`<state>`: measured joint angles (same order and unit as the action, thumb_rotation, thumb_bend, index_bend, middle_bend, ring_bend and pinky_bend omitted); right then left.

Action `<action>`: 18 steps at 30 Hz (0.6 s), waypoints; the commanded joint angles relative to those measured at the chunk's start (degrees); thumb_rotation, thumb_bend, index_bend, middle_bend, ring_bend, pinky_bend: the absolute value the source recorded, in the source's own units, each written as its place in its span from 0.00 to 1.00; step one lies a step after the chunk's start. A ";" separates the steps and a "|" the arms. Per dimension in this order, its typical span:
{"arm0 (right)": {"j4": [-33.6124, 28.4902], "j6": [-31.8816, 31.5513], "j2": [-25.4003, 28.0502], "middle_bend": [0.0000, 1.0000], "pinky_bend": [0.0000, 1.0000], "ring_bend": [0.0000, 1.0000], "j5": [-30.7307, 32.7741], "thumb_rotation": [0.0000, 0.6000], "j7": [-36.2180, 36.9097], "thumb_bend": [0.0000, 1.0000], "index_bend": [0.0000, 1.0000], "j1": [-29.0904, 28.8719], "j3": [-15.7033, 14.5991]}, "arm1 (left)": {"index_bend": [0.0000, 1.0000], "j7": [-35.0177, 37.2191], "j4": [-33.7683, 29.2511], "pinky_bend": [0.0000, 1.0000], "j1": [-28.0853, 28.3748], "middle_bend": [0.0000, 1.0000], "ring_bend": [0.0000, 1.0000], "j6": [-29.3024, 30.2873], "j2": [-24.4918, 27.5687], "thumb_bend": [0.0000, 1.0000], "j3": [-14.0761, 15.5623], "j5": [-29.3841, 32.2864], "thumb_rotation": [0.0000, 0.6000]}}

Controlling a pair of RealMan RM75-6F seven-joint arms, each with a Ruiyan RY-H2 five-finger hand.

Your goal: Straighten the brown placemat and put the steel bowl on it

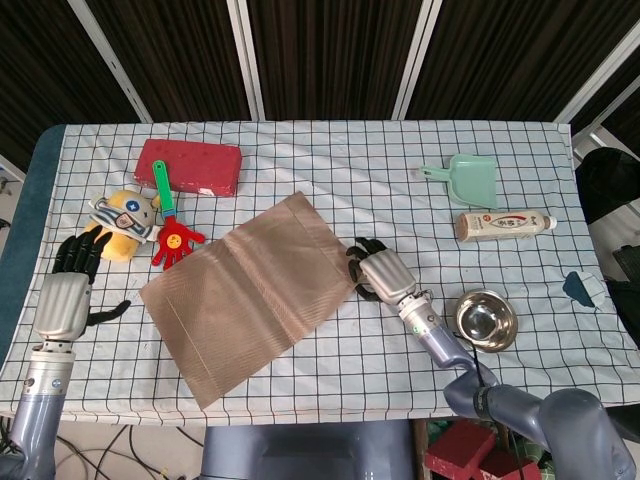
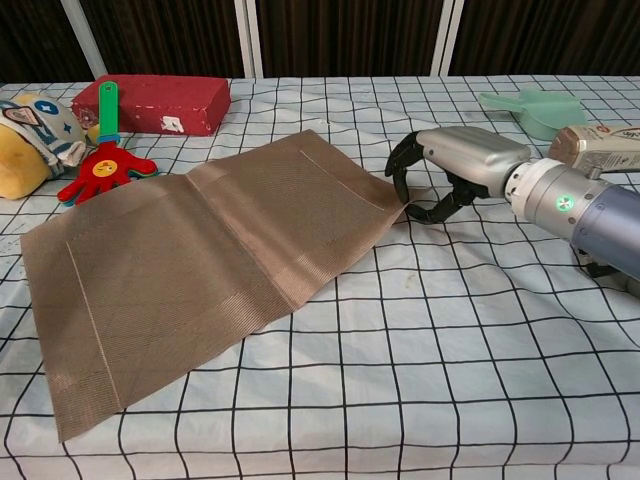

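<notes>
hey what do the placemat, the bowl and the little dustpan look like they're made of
Placemat: looks like woven fabric or vinyl, matte brown, with fine ribbed texture and soft creases. Bowl: polished steel, with bright reflections inside. Dustpan: probably plastic, smooth, uniform mint green.

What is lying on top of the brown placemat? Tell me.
No object rests on the brown placemat; only the right hand pinches its corner. The checked cloth under it is covered. The steel bowl sits apart.

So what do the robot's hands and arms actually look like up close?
Each hand, the left hand and the right hand, has a silver metal back and black fingers. The right wrist is a silver cylinder with a glowing green light, joined to a blue-grey arm. A thin black cable runs along that forearm.
</notes>
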<state>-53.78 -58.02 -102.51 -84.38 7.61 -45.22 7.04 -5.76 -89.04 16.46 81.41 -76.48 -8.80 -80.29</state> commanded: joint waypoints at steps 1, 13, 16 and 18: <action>-2.84 -1.53 1.66 0.25 0.19 0.11 -0.36 1.00 -1.54 0.39 0.61 1.38 -0.68 | 0.03 -0.03 -0.01 0.00 -0.01 0.00 0.00 0.01 0.01 0.04 0.06 -0.07 1.00; -19.16 -9.52 10.61 0.26 0.19 0.11 1.41 1.00 -10.45 0.40 0.63 10.59 -3.45 | 0.04 -0.13 -0.20 0.00 -0.15 0.00 0.00 0.24 0.12 0.04 0.71 -1.14 1.00; -22.03 -11.20 12.09 0.26 0.19 0.11 2.06 1.00 -12.12 0.40 0.64 12.59 -3.93 | 0.04 -0.15 -0.26 0.00 -0.19 0.00 0.00 0.23 0.16 0.04 0.88 -1.33 1.00; -24.24 -12.61 13.19 0.26 0.19 0.11 2.32 1.00 -13.14 0.40 0.64 14.11 -4.41 | 0.04 -0.26 -0.29 0.00 -0.21 0.00 0.00 0.24 0.19 0.04 1.01 -1.52 1.00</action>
<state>-76.15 -69.15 -90.57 -82.55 -4.31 -32.66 3.24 -6.00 -89.32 16.26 81.65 -76.30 -7.80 -81.79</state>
